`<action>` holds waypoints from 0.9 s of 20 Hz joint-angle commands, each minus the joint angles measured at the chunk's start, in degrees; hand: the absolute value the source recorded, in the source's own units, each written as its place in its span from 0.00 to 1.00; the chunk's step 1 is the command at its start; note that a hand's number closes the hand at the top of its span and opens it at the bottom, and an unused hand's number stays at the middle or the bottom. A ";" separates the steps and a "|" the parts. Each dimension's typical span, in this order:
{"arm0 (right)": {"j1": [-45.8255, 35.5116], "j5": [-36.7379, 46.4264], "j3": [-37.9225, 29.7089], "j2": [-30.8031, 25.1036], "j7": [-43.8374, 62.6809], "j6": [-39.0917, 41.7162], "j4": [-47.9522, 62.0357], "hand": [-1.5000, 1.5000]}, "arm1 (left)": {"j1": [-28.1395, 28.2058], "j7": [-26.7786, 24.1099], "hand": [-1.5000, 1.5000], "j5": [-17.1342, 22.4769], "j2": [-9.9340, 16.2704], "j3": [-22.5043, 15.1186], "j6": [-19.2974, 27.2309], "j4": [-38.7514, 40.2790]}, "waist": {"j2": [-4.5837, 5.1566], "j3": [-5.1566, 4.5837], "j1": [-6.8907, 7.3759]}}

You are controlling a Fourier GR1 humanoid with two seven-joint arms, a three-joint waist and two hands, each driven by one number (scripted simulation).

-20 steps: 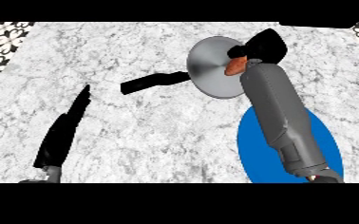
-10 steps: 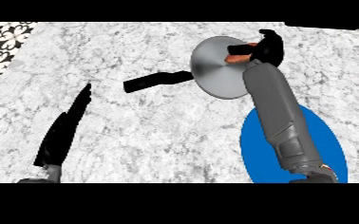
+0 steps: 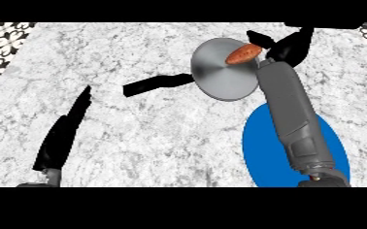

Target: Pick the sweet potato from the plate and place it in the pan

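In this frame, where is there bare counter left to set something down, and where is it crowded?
Widest bare stretch of counter: between the left hand at the lower left and the blue plate, below the pan's handle. Another lies along the far edge, left of the pan. Crowded: upper right, where the right hand, open, sits beside the sweet potato at the pan's rim.

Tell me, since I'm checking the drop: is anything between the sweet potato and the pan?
Nothing visible is. The sweet potato already sits over the upper right rim of the pan, beside the open right hand. The blue plate lies below, out of the way.
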 commanded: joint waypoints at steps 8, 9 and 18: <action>15.09 -8.50 6.94 1.58 -3.63 -16.21 -12.38 0.00 | 3.31 -0.10 0.50 -0.16 0.09 2.50 0.82 0.70 | -2.03 -0.11 -3.71; 17.68 -7.60 8.35 1.58 -3.68 -14.24 -15.33 0.00 | 4.13 -0.58 0.50 -1.34 -1.06 1.14 1.49 0.07 | -1.99 -0.13 -4.06; 43.89 -3.39 21.96 1.60 4.22 -9.52 -41.86 0.00 | 5.27 -1.18 0.50 -0.79 -0.69 3.74 2.08 0.91 | -2.74 -0.34 -6.54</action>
